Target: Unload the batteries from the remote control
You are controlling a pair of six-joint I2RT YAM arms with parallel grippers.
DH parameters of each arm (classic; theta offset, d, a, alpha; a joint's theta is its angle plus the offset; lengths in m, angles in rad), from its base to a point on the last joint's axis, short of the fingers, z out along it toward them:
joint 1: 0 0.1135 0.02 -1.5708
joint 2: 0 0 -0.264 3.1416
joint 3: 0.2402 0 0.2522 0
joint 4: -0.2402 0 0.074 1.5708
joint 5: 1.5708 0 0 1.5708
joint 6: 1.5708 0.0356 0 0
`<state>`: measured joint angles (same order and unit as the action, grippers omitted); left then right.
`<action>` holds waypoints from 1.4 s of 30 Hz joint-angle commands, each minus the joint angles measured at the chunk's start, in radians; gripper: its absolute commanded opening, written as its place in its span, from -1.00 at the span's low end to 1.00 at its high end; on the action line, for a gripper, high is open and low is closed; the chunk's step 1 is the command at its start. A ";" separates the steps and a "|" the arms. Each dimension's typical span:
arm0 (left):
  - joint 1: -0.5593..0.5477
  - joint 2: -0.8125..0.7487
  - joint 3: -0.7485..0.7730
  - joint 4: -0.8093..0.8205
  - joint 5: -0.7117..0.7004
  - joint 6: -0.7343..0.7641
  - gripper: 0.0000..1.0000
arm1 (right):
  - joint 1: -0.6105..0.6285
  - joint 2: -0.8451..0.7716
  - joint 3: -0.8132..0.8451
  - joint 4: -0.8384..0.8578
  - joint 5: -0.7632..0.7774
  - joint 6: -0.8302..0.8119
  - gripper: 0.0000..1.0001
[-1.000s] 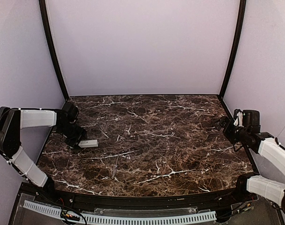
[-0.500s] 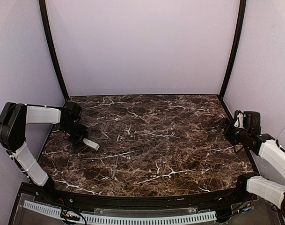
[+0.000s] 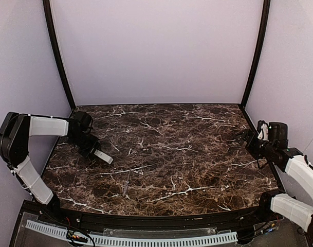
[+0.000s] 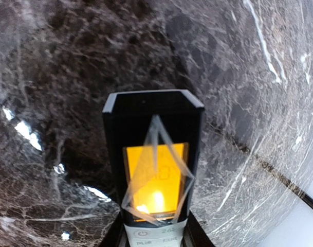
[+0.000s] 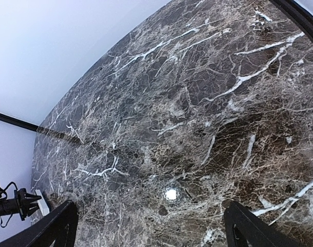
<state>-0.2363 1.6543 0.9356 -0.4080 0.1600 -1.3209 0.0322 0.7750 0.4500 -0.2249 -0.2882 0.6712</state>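
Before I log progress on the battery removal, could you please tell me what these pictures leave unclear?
Batteries: none visible in any view; the remote control shows only its front face to the left wrist camera.
Left gripper contact: cut off by the left wrist view's bottom edge.
Top view: remote too small for detail, its end hidden by the gripper.

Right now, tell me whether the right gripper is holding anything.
No. The right gripper stands wide open, and only the marble table shows between its jaws.
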 commanded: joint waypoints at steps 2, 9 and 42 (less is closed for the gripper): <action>-0.031 -0.068 -0.025 0.091 0.058 0.058 -0.99 | 0.021 -0.019 -0.016 0.047 -0.086 0.016 0.97; -0.088 -0.137 -0.059 0.333 0.135 0.141 -0.99 | 0.078 -0.028 -0.005 0.128 -0.194 0.092 0.97; -0.306 -0.232 -0.168 1.359 0.520 0.240 -0.99 | 0.728 0.354 0.322 0.587 -0.255 0.067 0.96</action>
<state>-0.5343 1.4395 0.8009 0.8059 0.6281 -1.0904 0.7197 1.0660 0.6918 0.3332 -0.5045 0.7952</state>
